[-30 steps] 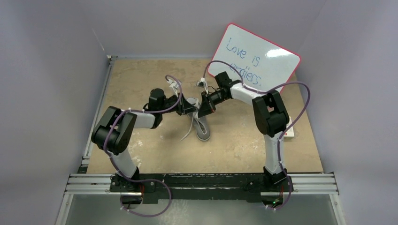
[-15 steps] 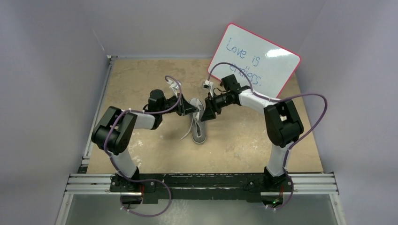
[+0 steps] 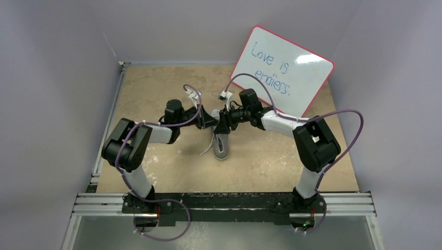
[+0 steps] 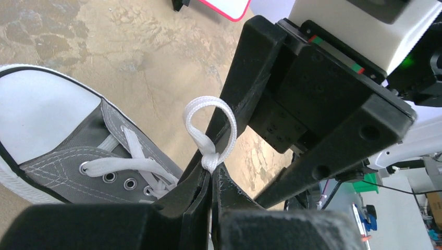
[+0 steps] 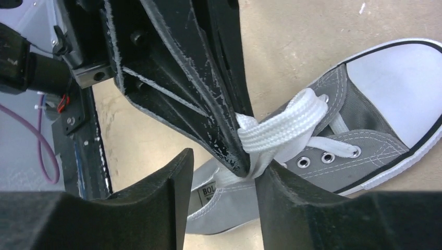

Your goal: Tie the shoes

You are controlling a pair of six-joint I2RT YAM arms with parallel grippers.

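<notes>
A grey canvas sneaker (image 3: 221, 148) with white toe cap and white laces lies on the table between the arms. My left gripper (image 4: 212, 169) is shut on a small white lace loop (image 4: 208, 122) and holds it above the shoe (image 4: 68, 151). My right gripper (image 5: 224, 177) is open, and its jaws straddle the left gripper's tip and the lace loop (image 5: 279, 133). Its right finger (image 5: 292, 203) touches the lace. The shoe (image 5: 365, 130) lies below. In the top view the two grippers, left (image 3: 212, 123) and right (image 3: 223, 126), meet over the shoe's far half.
A whiteboard (image 3: 281, 67) with a red rim and blue writing leans against the back wall at right. Purple cables loop off both arms. Grey walls close the table's left, back and right sides.
My right gripper has turned and opened near the left gripper's tip and now straddles the lace loop. The left gripper has stayed in place, shut on the lace.
</notes>
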